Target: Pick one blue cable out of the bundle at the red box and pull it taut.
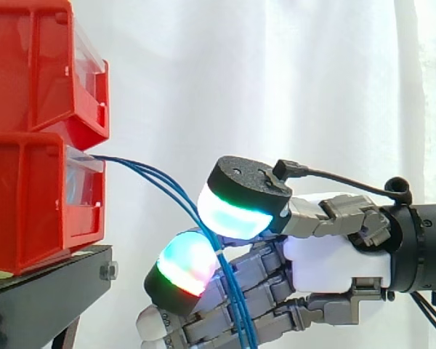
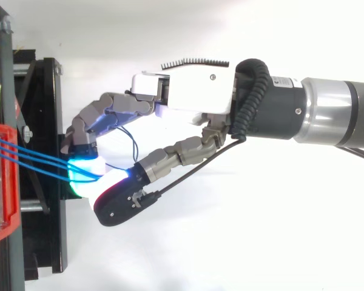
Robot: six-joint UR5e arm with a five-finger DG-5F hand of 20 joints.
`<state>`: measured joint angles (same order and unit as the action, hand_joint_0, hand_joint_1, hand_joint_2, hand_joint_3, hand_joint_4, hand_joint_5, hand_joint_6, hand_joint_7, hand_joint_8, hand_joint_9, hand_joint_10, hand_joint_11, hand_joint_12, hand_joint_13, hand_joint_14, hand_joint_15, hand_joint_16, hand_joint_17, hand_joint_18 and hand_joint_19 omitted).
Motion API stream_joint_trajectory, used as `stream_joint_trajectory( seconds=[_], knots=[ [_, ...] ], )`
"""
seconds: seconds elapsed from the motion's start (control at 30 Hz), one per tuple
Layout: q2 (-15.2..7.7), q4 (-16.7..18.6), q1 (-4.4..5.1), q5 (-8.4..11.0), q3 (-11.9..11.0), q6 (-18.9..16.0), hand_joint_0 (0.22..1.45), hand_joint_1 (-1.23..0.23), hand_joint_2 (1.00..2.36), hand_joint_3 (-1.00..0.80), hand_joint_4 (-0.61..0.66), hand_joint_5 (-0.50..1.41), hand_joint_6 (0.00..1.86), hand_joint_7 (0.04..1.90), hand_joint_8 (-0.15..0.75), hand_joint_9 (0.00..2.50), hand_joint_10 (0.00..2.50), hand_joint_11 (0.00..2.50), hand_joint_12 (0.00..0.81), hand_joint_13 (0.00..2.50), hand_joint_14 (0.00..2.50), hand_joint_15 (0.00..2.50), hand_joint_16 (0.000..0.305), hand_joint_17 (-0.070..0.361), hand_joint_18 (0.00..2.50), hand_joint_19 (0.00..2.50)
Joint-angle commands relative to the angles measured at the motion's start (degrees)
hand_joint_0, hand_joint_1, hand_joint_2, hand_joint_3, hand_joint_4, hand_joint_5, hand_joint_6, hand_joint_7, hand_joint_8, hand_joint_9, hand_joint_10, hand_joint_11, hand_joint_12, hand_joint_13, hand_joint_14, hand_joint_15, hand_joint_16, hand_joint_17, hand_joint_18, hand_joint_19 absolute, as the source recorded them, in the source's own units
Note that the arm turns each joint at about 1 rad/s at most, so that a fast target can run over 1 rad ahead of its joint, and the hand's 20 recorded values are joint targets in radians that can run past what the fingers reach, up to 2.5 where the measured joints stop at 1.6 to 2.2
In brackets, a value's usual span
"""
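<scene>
Three thin blue cables (image 1: 152, 178) leave the front of the lower red box (image 1: 29, 203) and slope down to the right. They pass between the hand's glowing thumb pad (image 1: 232, 214) and a glowing fingertip (image 1: 185, 262), then hang straight down past the curled fingers. The hand (image 1: 334, 262) reaches in from the right, its thumb and fingers still a little apart round the strands. From above, the blue cables (image 2: 30, 154) run from the red box (image 2: 0, 182) into the gap between thumb and fingertip. They sag a little between box and hand.
A second red bin (image 1: 36, 65) sits on top of the lower one. Both rest on a black stand (image 1: 43, 291) whose frame (image 2: 48, 121) lies just left of the fingertips. A white curtain hangs behind.
</scene>
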<state>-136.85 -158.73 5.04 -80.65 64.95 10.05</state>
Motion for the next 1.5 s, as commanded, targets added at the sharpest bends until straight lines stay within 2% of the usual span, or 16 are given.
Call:
stream_joint_trajectory(
  seconds=[0.0,0.33,0.43,0.6,0.73,0.83,1.07,1.23,1.27,1.47],
  knots=[
    [0.0,0.0,0.05,0.05,0.0,0.1,0.50,-0.66,1.00,-0.50,0.22,-0.16,0.74,1.00,0.336,0.55,0.01,0.26,0.338,0.42,0.01,0.16,0.056,0.125,0.33,0.25],
    [0.1,-1.1,0.32,0.41,0.0,0.9,0.56,-0.70,1.01,-0.29,0.19,-0.18,0.82,1.02,0.319,0.55,0.01,0.27,0.322,0.42,0.01,0.16,0.052,0.118,0.32,0.24],
    [0.1,-1.5,0.14,0.23,-0.1,0.9,0.56,-0.71,1.01,-0.33,0.18,-0.19,0.83,0.98,0.320,0.54,0.01,0.27,0.324,0.42,0.01,0.17,0.053,0.118,0.31,0.24],
    [1.5,-3.3,0.05,0.32,-0.1,2.2,0.51,-0.71,1.00,-0.47,0.20,-0.19,0.82,0.96,0.329,0.53,0.01,0.27,0.335,0.42,0.01,0.16,0.055,0.124,0.32,0.25],
    [1.4,-4.0,-0.03,0.41,-0.2,4.3,0.55,-0.71,1.01,-0.39,0.20,-0.19,0.83,0.99,0.322,0.54,0.01,0.28,0.327,0.42,0.01,0.16,0.053,0.120,0.32,0.24],
    [1.5,-4.7,0.05,1.20,-0.1,6.2,0.58,-0.70,1.01,-0.32,0.19,-0.19,0.85,1.00,0.316,0.54,0.01,0.28,0.321,0.43,0.01,0.16,0.052,0.117,0.32,0.23],
    [1.8,-6.4,0.05,1.46,-0.2,7.2,0.61,-0.70,1.02,-0.22,0.16,-0.19,0.88,1.01,0.317,0.54,0.01,0.31,0.322,0.43,0.01,0.16,0.052,0.116,0.33,0.21],
    [2.6,-6.9,-0.12,1.28,-0.1,7.2,0.63,-0.75,1.02,-0.21,0.14,-0.20,0.90,1.01,0.318,0.54,0.01,0.33,0.323,0.43,0.01,0.15,0.052,0.117,0.34,0.19],
    [3.4,-8.3,-0.12,1.20,-0.2,7.2,0.63,-0.76,1.02,-0.21,0.13,-0.20,0.90,1.00,0.319,0.55,0.01,0.35,0.323,0.43,0.01,0.16,0.052,0.117,0.34,0.19],
    [3.9,-10.3,-0.30,1.20,-0.2,7.0,0.67,-0.81,1.01,-0.30,0.11,-0.20,0.91,1.03,0.324,0.57,0.01,0.36,0.325,0.45,0.01,0.15,0.052,0.118,0.36,0.15]
  ],
)
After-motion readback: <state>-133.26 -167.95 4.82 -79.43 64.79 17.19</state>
